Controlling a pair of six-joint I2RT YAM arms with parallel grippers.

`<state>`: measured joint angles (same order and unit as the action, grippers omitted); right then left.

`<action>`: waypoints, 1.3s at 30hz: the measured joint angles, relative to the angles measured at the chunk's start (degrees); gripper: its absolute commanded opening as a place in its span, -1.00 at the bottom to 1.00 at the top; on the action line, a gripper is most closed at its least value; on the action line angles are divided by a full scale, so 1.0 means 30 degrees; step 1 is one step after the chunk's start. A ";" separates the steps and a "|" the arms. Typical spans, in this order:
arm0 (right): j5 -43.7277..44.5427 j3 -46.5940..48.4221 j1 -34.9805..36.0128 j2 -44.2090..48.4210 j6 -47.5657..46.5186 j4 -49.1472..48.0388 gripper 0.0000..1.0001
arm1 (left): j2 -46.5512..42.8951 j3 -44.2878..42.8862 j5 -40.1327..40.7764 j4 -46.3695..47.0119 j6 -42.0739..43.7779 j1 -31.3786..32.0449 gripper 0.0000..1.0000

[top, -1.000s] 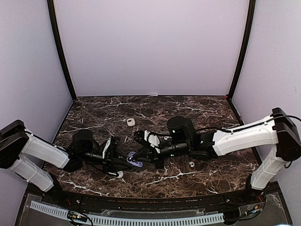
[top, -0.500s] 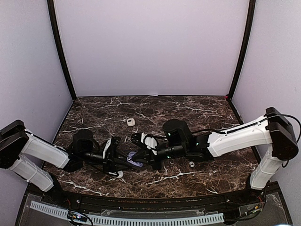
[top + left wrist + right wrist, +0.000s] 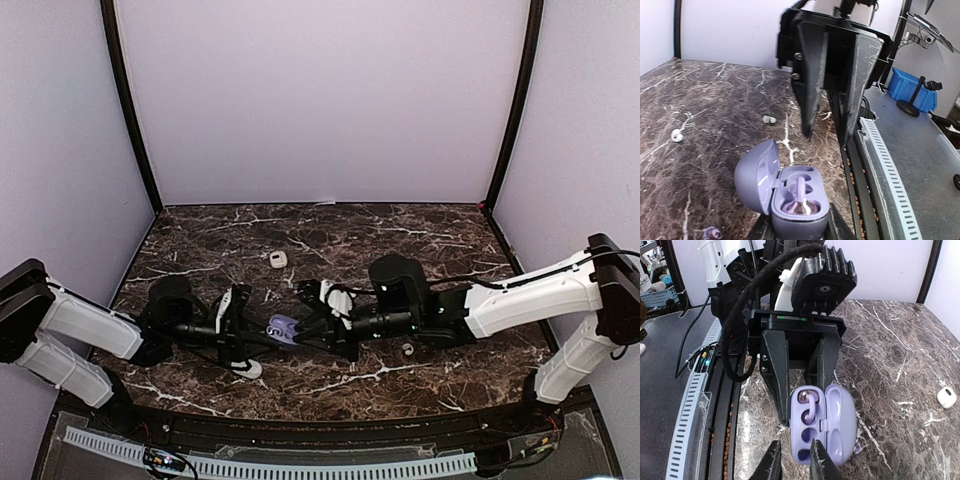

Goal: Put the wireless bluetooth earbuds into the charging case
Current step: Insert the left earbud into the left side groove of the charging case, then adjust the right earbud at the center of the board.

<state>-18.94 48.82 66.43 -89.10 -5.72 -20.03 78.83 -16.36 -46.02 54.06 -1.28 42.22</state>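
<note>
My left gripper point(image 3: 262, 338) is shut on the base of the purple charging case point(image 3: 283, 328), and its fingers clamp both sides in the left wrist view point(image 3: 799, 230). The case point(image 3: 795, 200) has its lid swung open. One purple earbud point(image 3: 801, 200) lies in a socket, and it also shows in the right wrist view point(image 3: 810, 407). My right gripper point(image 3: 794, 450) stands just off the case's point(image 3: 825, 425) near end. Its jaws are slightly open with nothing between them. A second purple earbud point(image 3: 857, 447) lies on the marble beside the case.
A small white case point(image 3: 278, 259) lies farther back on the marble table point(image 3: 430, 240). A white bud point(image 3: 408, 349) lies under the right forearm. One more white bud rests on the table. The slotted rail point(image 3: 300, 465) runs along the near edge.
The right gripper has parted its jaws and drawn back to the right, off the case. The purple earbud now lies in the case. The left gripper still holds the case.
</note>
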 measured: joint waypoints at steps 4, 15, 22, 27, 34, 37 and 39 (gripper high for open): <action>0.0809 -0.0925 0.0000 0.0627 0.0248 -0.0641 -0.57 | -0.0896 0.0510 0.0685 0.0146 -0.0772 -0.0991 -0.63; 0.8029 -0.3024 -0.0007 0.1647 0.3869 -0.2616 -0.63 | -0.3446 0.1566 0.3657 -0.0357 -0.1851 -0.2441 -0.62; 0.7482 -0.1049 -0.0051 -0.0226 0.5632 -0.0612 -0.57 | -0.4204 0.1931 0.4422 -0.0379 -0.2098 -0.2506 -0.62; 0.5734 -0.1603 -0.0029 -0.1712 0.6878 -0.1472 -0.42 | -0.4641 0.2448 0.4707 -0.0379 -0.2535 -0.3104 -0.61; 0.5202 -0.0678 0.0066 -0.5238 0.6754 -0.1676 -0.31 | -0.5588 0.2747 0.5136 -0.0925 -0.3024 -0.3796 -0.62; 0.5508 -0.0277 0.0073 -0.5989 0.6353 -0.1792 -0.31 | -0.6033 0.2769 0.5340 -0.1253 -0.3162 -0.3847 -0.61; 0.5829 0.0182 0.0073 -0.6513 0.6040 -0.1792 -0.34 | -0.6229 0.2769 0.5501 -0.1392 -0.3220 -0.3869 -0.62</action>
<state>-1.45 49.36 66.65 -108.64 12.40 -25.41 60.14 -8.05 -29.52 49.89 -10.94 30.61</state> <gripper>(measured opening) 0.348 0.322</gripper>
